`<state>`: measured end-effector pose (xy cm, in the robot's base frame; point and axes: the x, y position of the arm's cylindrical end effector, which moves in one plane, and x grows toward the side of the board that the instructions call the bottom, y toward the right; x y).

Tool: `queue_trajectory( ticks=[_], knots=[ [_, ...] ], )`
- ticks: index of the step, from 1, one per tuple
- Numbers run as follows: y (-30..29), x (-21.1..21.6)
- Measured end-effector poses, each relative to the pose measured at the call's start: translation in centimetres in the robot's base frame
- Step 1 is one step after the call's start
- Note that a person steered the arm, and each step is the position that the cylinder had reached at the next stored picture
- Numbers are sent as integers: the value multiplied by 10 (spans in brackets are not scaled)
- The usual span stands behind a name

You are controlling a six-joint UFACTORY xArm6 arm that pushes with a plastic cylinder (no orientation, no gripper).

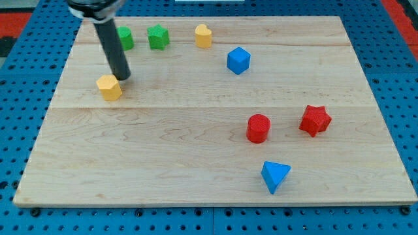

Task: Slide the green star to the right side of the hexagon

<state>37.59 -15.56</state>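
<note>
The green star lies near the view's top, left of centre on the wooden board. The yellow hexagon lies below and to the left of it, near the board's left side. My tip rests on the board just off the hexagon's upper right edge, very close to it or touching it. The tip is well below and to the left of the green star. The rod rises from the tip towards the view's top left.
A green round block, partly hidden by the rod, lies left of the star. A yellow heart-like block and a blue cube lie to its right. A red cylinder, a red star and a blue triangle lie at the lower right.
</note>
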Motion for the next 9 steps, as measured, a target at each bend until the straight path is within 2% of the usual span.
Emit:
queue_trajectory(
  ticks=[1, 2, 3, 4, 5, 6, 7, 8, 9],
  knots=[
    [2, 7],
    [-41, 10],
    [-32, -26],
    [-31, -93],
    [-6, -130],
    [-63, -132],
    [-74, -171],
    [-10, -184],
    [76, -157]
  ],
)
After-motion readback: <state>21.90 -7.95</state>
